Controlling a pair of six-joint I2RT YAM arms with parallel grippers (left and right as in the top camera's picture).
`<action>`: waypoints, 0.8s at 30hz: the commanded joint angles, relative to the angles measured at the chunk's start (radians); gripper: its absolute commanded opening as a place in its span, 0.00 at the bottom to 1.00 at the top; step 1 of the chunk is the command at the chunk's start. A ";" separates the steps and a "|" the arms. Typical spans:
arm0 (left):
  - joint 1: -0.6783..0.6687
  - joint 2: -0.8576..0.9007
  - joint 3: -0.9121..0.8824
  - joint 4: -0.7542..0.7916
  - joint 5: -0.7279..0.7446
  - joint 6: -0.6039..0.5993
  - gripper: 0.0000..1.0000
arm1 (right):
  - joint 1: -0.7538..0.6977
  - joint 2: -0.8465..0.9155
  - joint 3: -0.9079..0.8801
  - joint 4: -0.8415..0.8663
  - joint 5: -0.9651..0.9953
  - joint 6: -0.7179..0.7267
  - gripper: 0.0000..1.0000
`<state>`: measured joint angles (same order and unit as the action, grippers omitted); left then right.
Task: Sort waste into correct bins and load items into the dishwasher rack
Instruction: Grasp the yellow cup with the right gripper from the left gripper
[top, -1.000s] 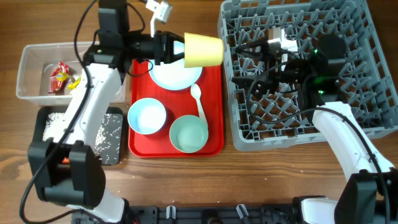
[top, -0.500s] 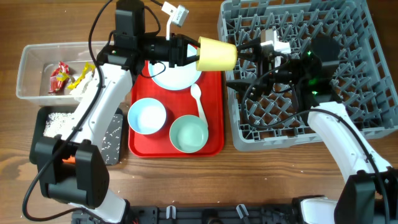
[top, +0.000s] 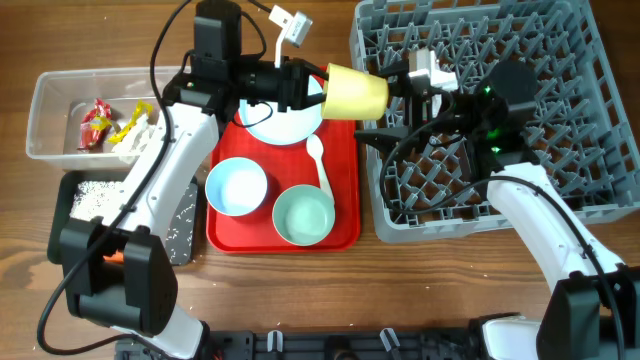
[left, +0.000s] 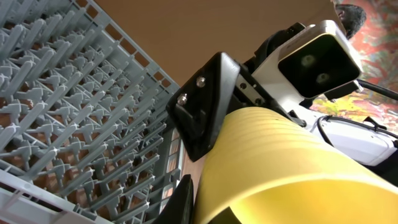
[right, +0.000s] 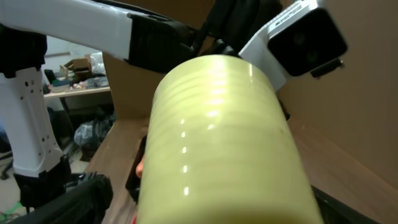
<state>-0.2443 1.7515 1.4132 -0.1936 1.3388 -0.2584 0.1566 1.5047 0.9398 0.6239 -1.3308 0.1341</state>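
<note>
**Overhead and wrist views.** The yellow cup (top: 356, 92) was held on its side in the air, gripped at its wall by the closed jaws of the left arm (top: 175, 150). One black finger (left: 202, 109) was seen pressed against the cup's outside. The cup was poised above the right edge of the red tray (top: 345, 185) and just beside the left wall of the dishwasher rack (top: 470, 228).

The jaws of the right arm (top: 545, 215) were spread apart about the cup's far end and were not clamped on it (a gap was visible beside the cup in the right wrist view).

The plate (top: 280, 125), a bowl (top: 237, 187), a second bowl (top: 303, 216) and the spoon (top: 320, 165) were seen lying on the tray. A narrow strip of wooden surface (top: 420, 290) was exposed between tray edge and rack wall, and a wider band was exposed along the near side. Red and yellow wrappers (top: 97, 125) were contained in the clear bin (top: 40, 110), well apart from the cup.
</note>
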 joint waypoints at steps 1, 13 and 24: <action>-0.008 0.011 0.006 0.002 -0.016 0.019 0.05 | 0.014 0.006 0.016 0.036 -0.031 0.001 0.86; -0.014 0.011 0.006 0.003 -0.016 0.019 0.08 | 0.014 0.007 0.016 0.038 -0.032 0.007 0.69; -0.014 0.011 0.006 0.005 -0.017 0.019 0.04 | 0.014 0.010 0.016 -0.002 -0.032 0.007 0.84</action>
<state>-0.2562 1.7515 1.4132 -0.1936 1.3396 -0.2478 0.1604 1.5055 0.9398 0.6250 -1.3136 0.1417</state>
